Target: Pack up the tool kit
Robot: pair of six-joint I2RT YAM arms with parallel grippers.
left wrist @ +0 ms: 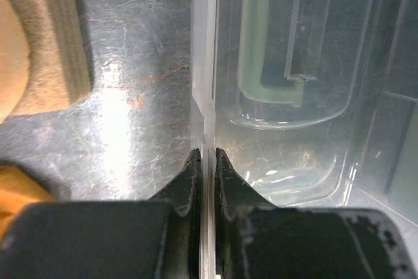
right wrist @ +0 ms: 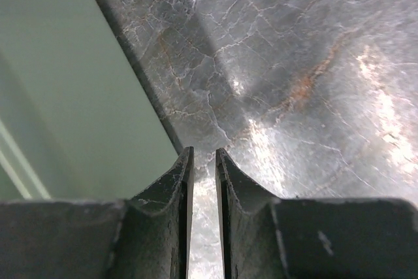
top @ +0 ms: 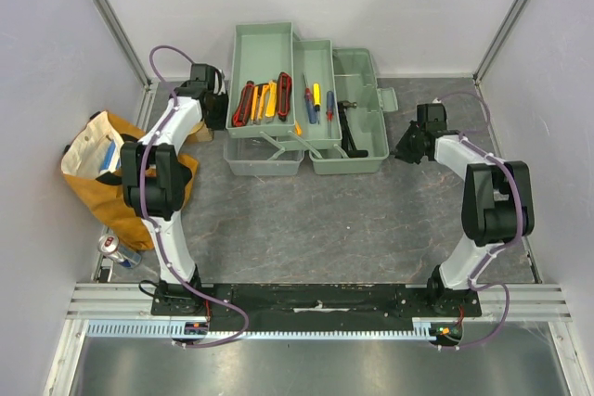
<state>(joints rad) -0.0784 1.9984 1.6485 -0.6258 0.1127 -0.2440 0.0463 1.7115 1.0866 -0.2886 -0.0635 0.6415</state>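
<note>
Left gripper [left wrist: 203,153] pinching translucent lid [left wrist: 294,132] rim, which we see only from its wrist | right gripper [right wrist: 204,153] narrowly parted, empty, beside toolbox [right wrist: 59,89]

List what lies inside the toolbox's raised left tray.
In the tray lie a red-handled utility knife, orange-handled tools and another red-handled tool. What sits beneath the tray is the translucent lid.
</note>
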